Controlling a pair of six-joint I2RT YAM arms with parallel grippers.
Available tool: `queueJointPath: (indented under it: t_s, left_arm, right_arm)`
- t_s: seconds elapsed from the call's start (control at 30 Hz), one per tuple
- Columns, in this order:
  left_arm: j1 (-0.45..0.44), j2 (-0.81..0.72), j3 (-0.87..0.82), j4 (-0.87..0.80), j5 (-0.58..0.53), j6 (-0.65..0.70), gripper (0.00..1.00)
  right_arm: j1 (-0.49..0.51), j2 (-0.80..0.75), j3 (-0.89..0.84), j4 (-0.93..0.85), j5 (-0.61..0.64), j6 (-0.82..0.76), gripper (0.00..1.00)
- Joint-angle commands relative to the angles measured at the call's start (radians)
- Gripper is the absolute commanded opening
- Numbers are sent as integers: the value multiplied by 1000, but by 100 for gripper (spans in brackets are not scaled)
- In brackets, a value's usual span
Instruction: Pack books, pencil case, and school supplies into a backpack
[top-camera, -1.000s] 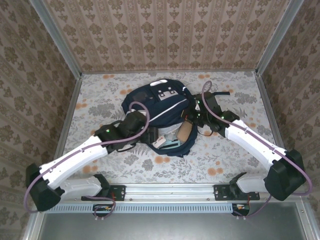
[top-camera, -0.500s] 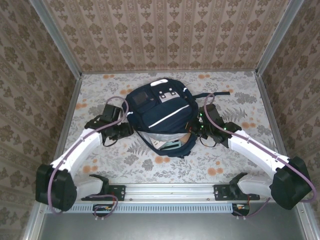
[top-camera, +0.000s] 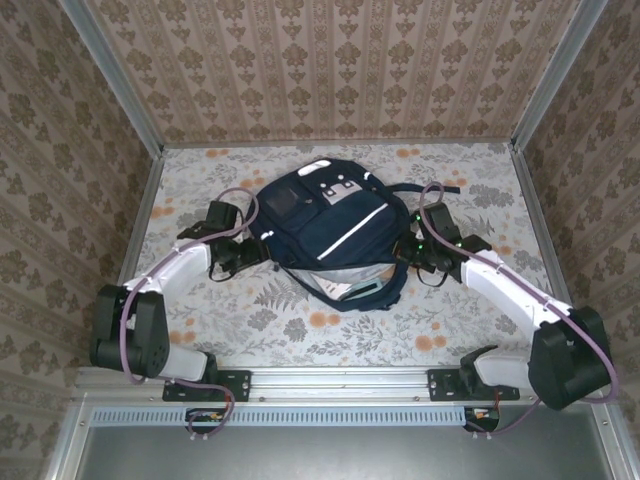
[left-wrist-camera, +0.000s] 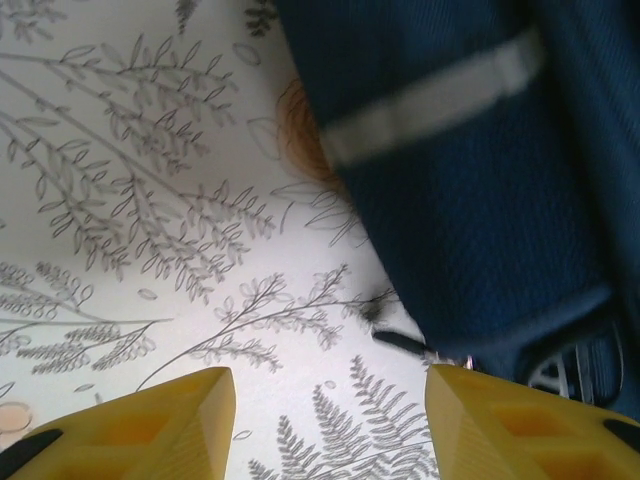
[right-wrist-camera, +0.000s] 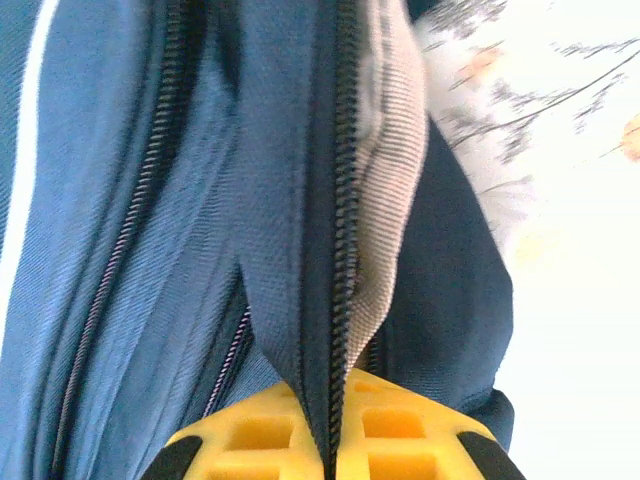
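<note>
Navy fabric of the backpack (top-camera: 325, 225) is pinched at the zipper by the closed right gripper (right-wrist-camera: 330, 435); the left gripper (left-wrist-camera: 328, 385) stands open, holding nothing, beside it.

The backpack (top-camera: 320, 215) lies centred on the table (top-camera: 470, 300), left gripper (top-camera: 247, 252) just beside its left flank, right gripper (top-camera: 403, 248) on its right edge, possibly books (top-camera: 345, 290) in its near opening.
</note>
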Motion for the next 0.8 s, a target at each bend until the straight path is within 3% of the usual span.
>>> queueJointPath:
  t_s: [0.0, 0.13, 0.27, 0.43, 0.53, 0.67, 0.77]
  left_arm:
    - [-21, 16, 47, 34, 34, -17, 55]
    - [-51, 46, 66, 55, 52, -45, 57]
    - [-87, 76, 88, 72, 59, -64, 57]
    - [-125, 132, 100, 109, 80, -85, 56]
    - [-132, 156, 96, 138, 103, -97, 55]
    - [-132, 174, 103, 150, 110, -100, 55]
    - [-130, 184, 111, 150, 117, -109, 54]
  right_arm:
    - [-81, 59, 72, -41, 9, -132, 5]
    - [-180, 183, 170, -46, -16, -207, 6]
    - [-221, 266, 289, -90, -34, -262, 16]
    - [-209, 198, 294, -96, -19, -241, 49]
    - [-165, 78, 238, -115, 48, -208, 54]
    - [-62, -84, 138, -157, 156, -138, 54]
    - [89, -188, 61, -170, 275, -63, 53]
